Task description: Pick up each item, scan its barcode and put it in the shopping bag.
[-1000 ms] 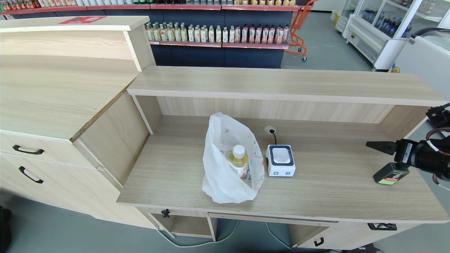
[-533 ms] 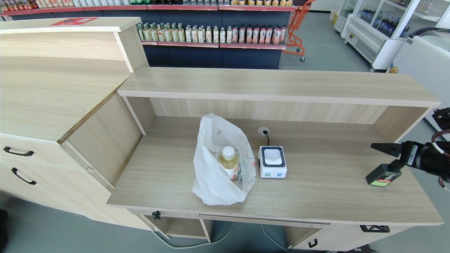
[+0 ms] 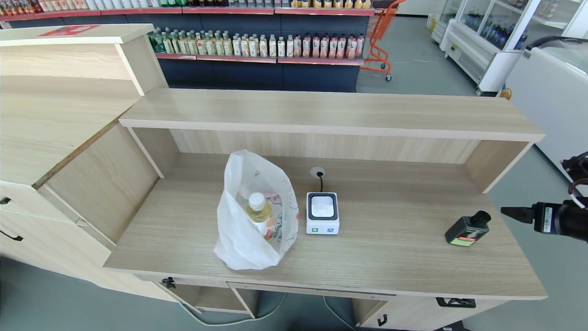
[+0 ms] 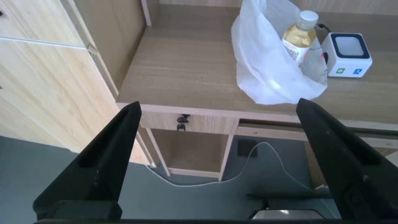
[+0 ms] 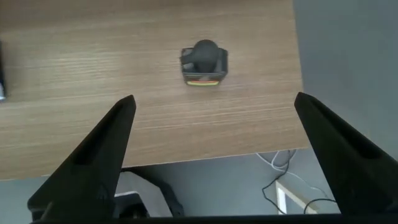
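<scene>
Currently, at a shop checkout counter (image 3: 390,257), the scanner (image 3: 322,213) is sitting mid-top w/ its window facing up. Its cable (image 3: 320,183) is running to a hole just behind it. A white shopping bag (image 3: 250,220) is standing open just beside the scanner's left side. Inside it, a bottle (image 3: 258,209) w/ a white cap and yellowish drink is standing upright. Well to the scanner's right, near the counter's end, a small dark container (image 3: 466,230) w/ a black cap and green-red label is resting on the wood, apart from everything else.

The R gripper (image 5: 214,101) is hanging beyond that container, farther from the scanner, fingers spread wide and holding nothing. The L gripper (image 4: 217,107) is hovering out front of the counter, past the bag on the scanner's left, fingers likewise spread wide and holding nothing.
</scene>
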